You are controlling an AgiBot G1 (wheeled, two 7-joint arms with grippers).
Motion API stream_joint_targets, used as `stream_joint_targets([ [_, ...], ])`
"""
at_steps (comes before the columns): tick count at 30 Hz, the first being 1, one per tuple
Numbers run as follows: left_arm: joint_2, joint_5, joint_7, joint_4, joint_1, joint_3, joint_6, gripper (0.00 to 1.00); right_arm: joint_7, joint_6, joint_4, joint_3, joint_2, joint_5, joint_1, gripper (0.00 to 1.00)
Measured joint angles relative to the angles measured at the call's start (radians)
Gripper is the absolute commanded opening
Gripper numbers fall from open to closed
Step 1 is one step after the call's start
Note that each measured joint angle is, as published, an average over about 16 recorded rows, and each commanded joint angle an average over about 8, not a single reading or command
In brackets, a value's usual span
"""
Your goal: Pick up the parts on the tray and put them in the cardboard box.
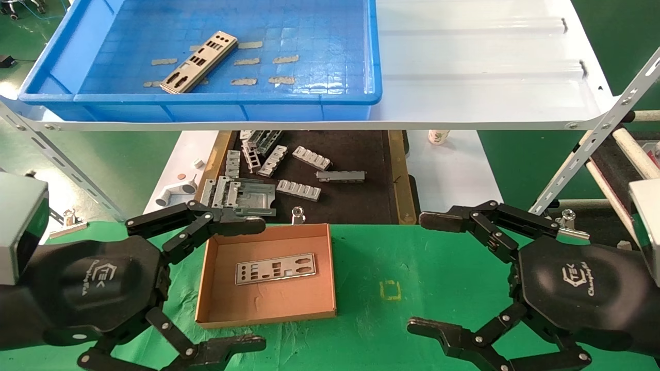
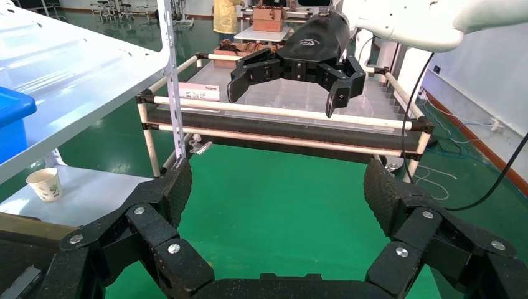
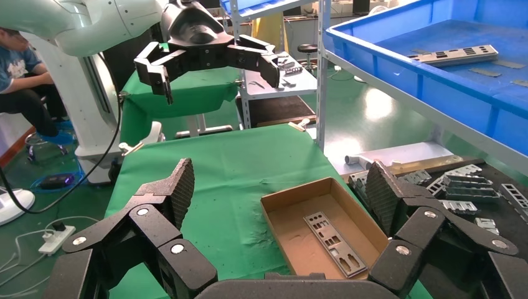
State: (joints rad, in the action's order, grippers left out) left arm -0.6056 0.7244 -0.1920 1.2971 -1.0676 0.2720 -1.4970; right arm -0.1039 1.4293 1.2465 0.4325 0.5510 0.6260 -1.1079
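One silver punched plate (image 1: 199, 62) lies on the floor of the blue tray (image 1: 227, 98) on the upper white shelf; it also shows in the right wrist view (image 3: 457, 55). A second plate (image 1: 276, 268) lies flat in the brown cardboard box (image 1: 206, 278) on the green cloth, seen too in the right wrist view (image 3: 335, 243). My left gripper (image 1: 247, 283) is open and empty, low at the box's left side. My right gripper (image 1: 428, 273) is open and empty, low to the right of the box.
A black mat (image 1: 361, 206) with wood-coloured edges behind the box holds several grey slotted brackets (image 1: 299, 189). The white shelf edge (image 1: 330, 125) overhangs it. A slanted shelf brace (image 1: 593, 139) and rail rack stand at the right. A paper cup (image 1: 438, 136) sits beyond the mat.
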Motion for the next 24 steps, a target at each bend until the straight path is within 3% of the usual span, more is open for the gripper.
stream_joint_targets([
  [24,-0.006,0.006,0.006,-0.015,-0.007,0.008,0.002,1.00,0.000,0.000,0.000,0.000,0.000,0.000,0.000,1.00],
])
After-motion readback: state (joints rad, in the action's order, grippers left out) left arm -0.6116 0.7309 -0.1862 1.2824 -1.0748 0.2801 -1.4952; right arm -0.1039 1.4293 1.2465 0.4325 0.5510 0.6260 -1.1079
